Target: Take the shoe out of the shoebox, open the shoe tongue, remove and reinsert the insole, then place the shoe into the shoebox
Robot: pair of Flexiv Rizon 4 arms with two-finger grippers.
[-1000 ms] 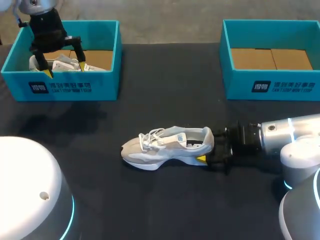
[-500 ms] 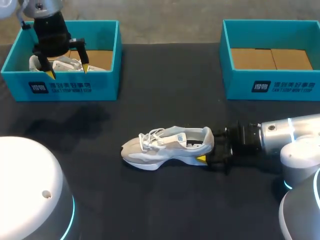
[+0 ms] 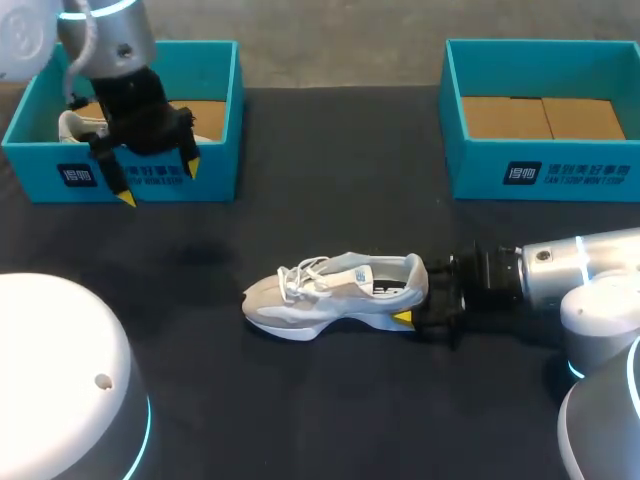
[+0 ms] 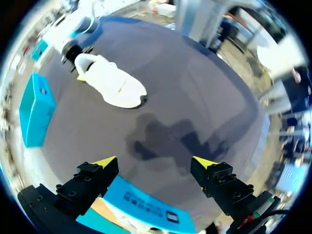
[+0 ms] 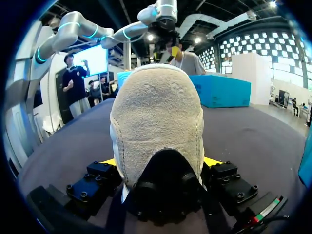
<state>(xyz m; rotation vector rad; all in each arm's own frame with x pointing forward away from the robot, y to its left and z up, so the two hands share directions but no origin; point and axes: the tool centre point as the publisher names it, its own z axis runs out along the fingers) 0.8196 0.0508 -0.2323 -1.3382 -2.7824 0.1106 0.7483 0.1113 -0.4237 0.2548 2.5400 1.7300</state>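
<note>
white shoe (image 3: pixel 335 293), teal shoeboxes (image 3: pixel 480 172), black table (image 3: pixel 330 400)

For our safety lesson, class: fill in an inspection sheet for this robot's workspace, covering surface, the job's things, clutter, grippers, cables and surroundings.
Surface: dark table.
Job's things: white shoe on its sole mid-table; left shoebox holds a second shoe; right shoebox shows only its cardboard floor.
Clutter: nothing seen.
Grippers: left gripper open, above the left shoebox's front wall; right gripper shut on the shoe's heel.
Cables: one loops along the left arm's wrist.
Surroundings: nothing seen reaching over the table.
</note>
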